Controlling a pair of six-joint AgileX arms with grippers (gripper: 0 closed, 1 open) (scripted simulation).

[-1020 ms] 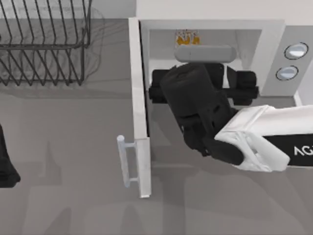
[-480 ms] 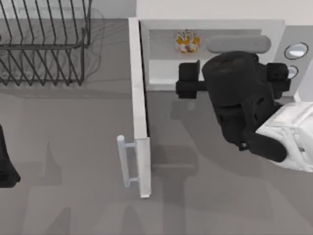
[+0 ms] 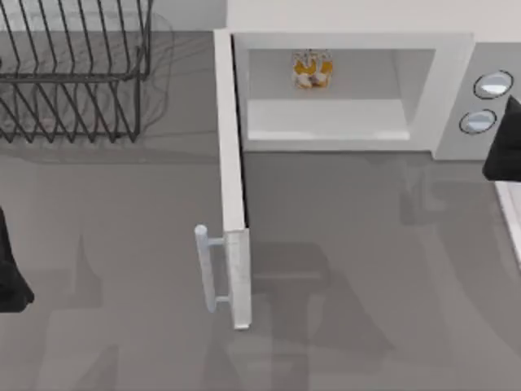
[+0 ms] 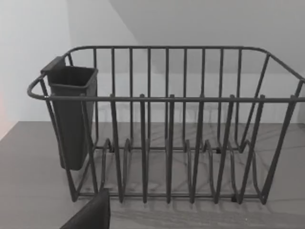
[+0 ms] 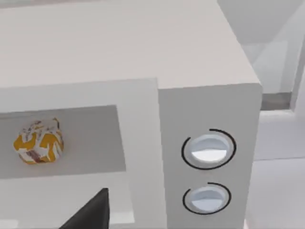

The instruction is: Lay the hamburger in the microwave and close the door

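The hamburger [image 3: 312, 69] lies on the floor of the microwave's [image 3: 452, 90] pale cavity, towards its back, with nothing touching it. In the right wrist view the hamburger [image 5: 39, 143] sits left of the microwave's grey knob panel [image 5: 209, 157]. The door [image 3: 231, 179] stands wide open, swung out towards the table's front, with its bar handle [image 3: 207, 269] on its left face. My right gripper [image 3: 506, 142] is at the right edge, in front of the knobs and well away from the hamburger. My left arm [image 3: 10, 269] stays parked at the left edge.
A black wire rack [image 3: 73, 73] with a dark cup [image 4: 71, 114] on its side stands at the back left. Bare grey tabletop [image 3: 366, 269] stretches in front of the microwave and to the left of the open door.
My right arm has drawn back from the microwave's opening and off to the right edge. The hamburger stays in the cavity. The door and the left arm have not moved.
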